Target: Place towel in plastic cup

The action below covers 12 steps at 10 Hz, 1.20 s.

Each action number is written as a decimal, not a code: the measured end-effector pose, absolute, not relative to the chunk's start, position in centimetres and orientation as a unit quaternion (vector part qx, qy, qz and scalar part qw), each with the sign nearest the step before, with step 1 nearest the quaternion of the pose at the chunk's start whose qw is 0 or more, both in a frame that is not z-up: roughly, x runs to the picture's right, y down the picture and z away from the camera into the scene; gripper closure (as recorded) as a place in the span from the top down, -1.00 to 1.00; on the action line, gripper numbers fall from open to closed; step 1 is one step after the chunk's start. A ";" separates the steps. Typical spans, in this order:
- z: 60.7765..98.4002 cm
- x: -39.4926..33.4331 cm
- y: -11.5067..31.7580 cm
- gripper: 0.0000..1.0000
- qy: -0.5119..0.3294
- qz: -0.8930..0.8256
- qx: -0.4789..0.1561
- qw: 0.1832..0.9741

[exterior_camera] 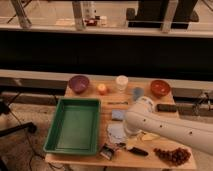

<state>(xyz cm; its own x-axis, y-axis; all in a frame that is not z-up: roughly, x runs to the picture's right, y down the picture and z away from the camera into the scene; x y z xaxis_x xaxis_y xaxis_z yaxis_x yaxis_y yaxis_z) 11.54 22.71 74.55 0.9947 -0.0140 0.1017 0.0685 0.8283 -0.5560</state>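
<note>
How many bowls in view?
2: a purple round bowl back left, an orange round bowl back right; the arm may hide others. The end effector is by the pale grey-blue towel.

Warm, dim light falls from above onto the table [112, 97], and the wall band behind it lies in deep shadow. The white arm [165, 127] catches the brightest sheen. The gripper [129, 141], low over the table's front, sits in the arm's shade
</note>
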 end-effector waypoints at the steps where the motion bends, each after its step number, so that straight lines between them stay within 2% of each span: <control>1: 74.8 11.5 22.5 0.60 -0.047 -0.021 -0.291 0.955; 12: 77.2 11.6 22.0 0.60 -0.066 -0.003 -0.274 0.960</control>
<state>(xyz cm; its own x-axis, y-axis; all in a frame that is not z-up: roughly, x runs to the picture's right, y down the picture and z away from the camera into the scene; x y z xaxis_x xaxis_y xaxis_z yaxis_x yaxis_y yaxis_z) 11.60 21.99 77.19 0.9914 0.0297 0.1276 0.0420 0.8503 -0.5246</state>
